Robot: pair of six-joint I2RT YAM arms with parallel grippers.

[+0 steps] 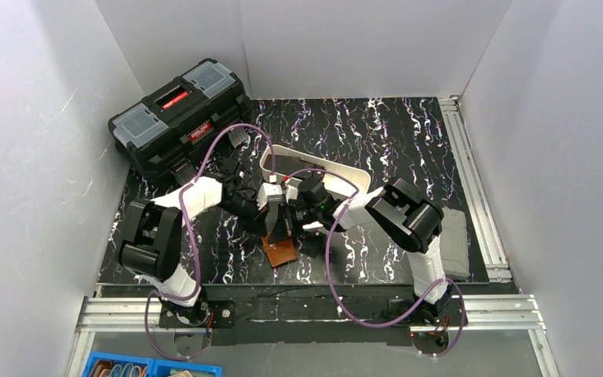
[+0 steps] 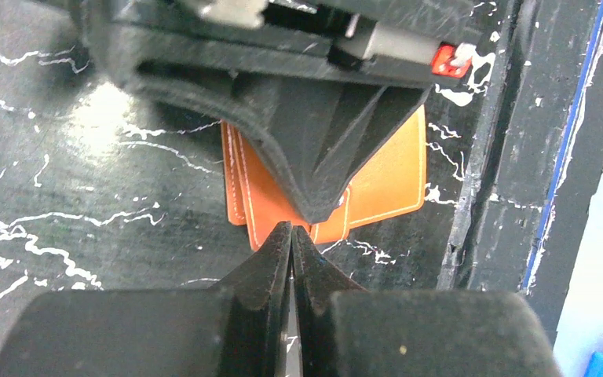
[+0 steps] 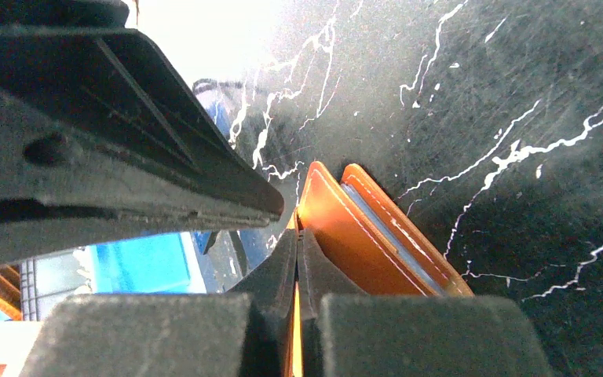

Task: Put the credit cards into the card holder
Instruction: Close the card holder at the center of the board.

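Note:
The brown card holder [image 1: 280, 251] lies on the black marbled table in front of both grippers. In the right wrist view it [image 3: 361, 236] stands open, with a blue-grey strip between its leather layers. My right gripper [image 3: 297, 236] is shut on one orange-brown flap, which shows between its fingers. My left gripper [image 2: 292, 229] has its fingers pressed together just over the holder's near edge [image 2: 267, 204], and nothing shows between them. The two grippers' tips almost touch [image 1: 284, 224]. No credit card shows clearly in any view.
A long white tray [image 1: 318, 169] lies just behind the grippers. A big black toolbox [image 1: 179, 118] stands at the back left. Aluminium rails run along the table's right edge [image 1: 471, 173] and front edge. Blue bins [image 1: 149, 367] sit below the front edge.

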